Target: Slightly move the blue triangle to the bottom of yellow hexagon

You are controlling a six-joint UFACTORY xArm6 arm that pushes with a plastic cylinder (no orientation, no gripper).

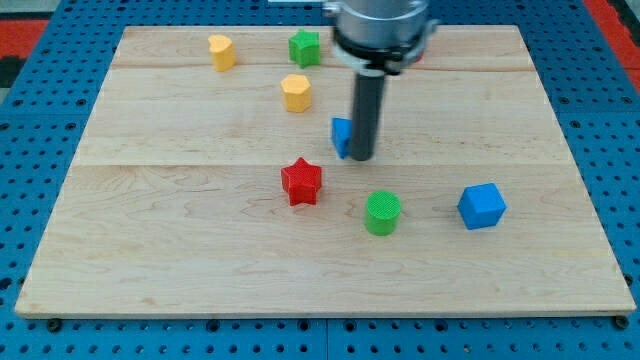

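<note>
The blue triangle [341, 136] lies near the board's middle, mostly hidden behind my rod; only its left part shows. My tip [361, 158] touches or nearly touches its right side. The yellow hexagon [296, 93] sits up and to the left of the triangle, a short gap away. The rod comes down from the arm at the view's top.
A red star [301, 182] lies below-left of the triangle. A green cylinder [382, 213] and a blue cube [482, 206] lie lower right. A green star [305, 47] and another yellow block [222, 52] sit near the top edge. The wooden board [150, 250] rests on a blue pegboard.
</note>
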